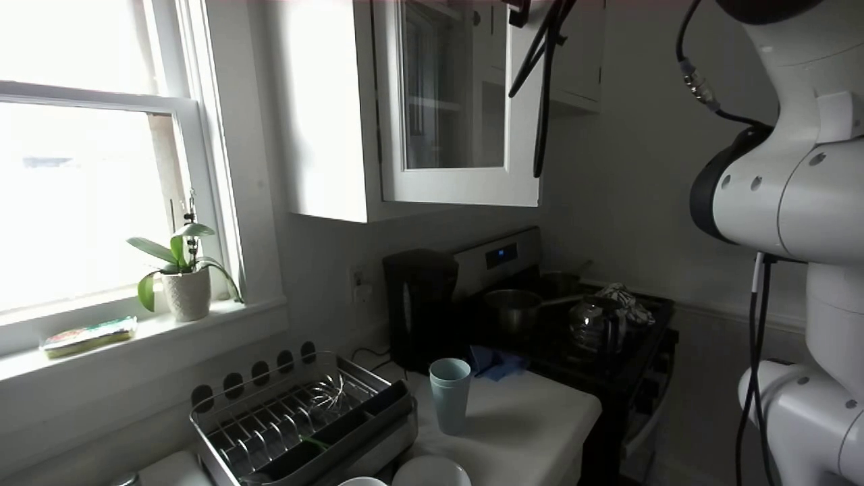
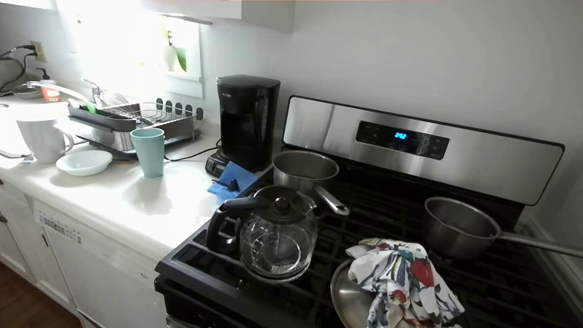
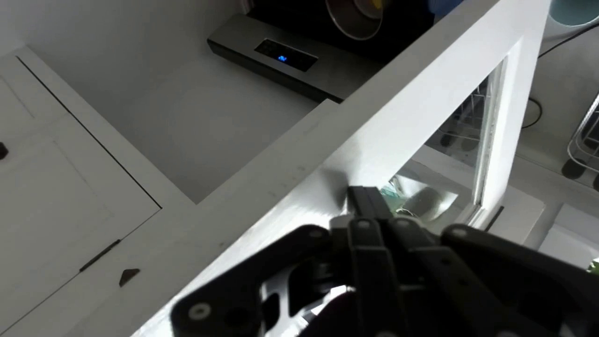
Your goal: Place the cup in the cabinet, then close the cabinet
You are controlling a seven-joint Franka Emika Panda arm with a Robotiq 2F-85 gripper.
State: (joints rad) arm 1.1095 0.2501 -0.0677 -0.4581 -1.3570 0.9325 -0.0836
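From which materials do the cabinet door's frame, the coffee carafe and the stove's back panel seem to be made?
Cabinet door's frame: perhaps wood under smooth white paint; the core is hidden. Coffee carafe: likely glass, glossy and see-through with bright highlights. Stove's back panel: probably stainless steel, satin silver with blurred reflections.

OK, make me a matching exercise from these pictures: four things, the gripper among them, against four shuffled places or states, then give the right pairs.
1. potted plant
2. glass carafe
3. coffee maker
4. gripper

A. shut, at the glass-paned cabinet door
B. on the stove
C. on the windowsill
D. black, on the counter

Pairs: 1-C, 2-B, 3-D, 4-A
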